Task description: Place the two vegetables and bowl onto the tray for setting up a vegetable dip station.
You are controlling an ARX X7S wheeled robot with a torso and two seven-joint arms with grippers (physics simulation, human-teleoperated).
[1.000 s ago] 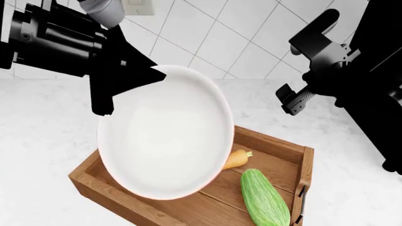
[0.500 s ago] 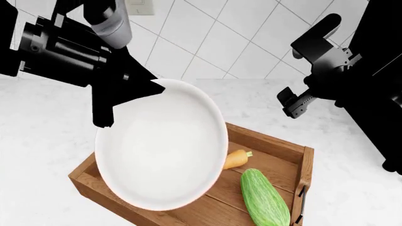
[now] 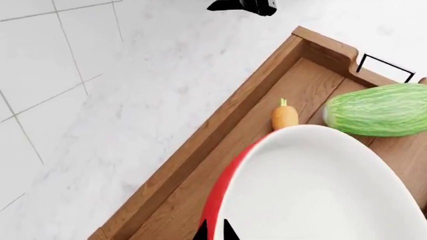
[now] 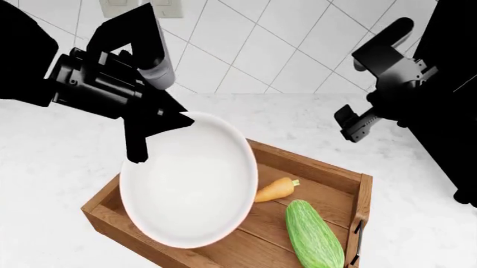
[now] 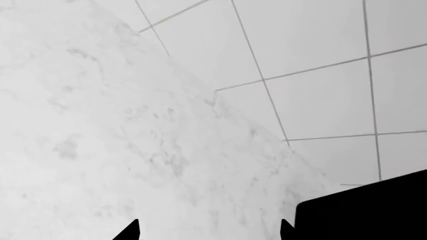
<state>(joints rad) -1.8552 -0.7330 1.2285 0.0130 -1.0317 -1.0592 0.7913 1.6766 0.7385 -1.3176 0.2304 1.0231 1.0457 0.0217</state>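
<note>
My left gripper (image 4: 160, 134) is shut on the rim of the bowl (image 4: 190, 184), which is red outside and white inside. In the left wrist view its fingertips (image 3: 215, 233) straddle the red rim of the bowl (image 3: 320, 190). The bowl hangs tilted over the left half of the wooden tray (image 4: 313, 162). A small orange carrot (image 4: 273, 190) and a light-green striped cucumber-like vegetable (image 4: 313, 237) lie on the tray floor; they also show as carrot (image 3: 285, 116) and green vegetable (image 3: 380, 110). My right gripper (image 4: 365, 89) is open and empty, raised to the right, above the white counter (image 5: 100, 125).
The tray (image 3: 200, 150) sits on a white marble counter (image 4: 52, 167) backed by a white tiled wall (image 4: 276, 44). A black wire handle (image 4: 358, 237) lines the tray's right end. The right arm's dark bulk (image 4: 447, 111) fills the right edge.
The left arm has carried the bowl down and away toward the tray; it now looks smaller and uncovers more of the carrot. The right gripper has barely moved.
</note>
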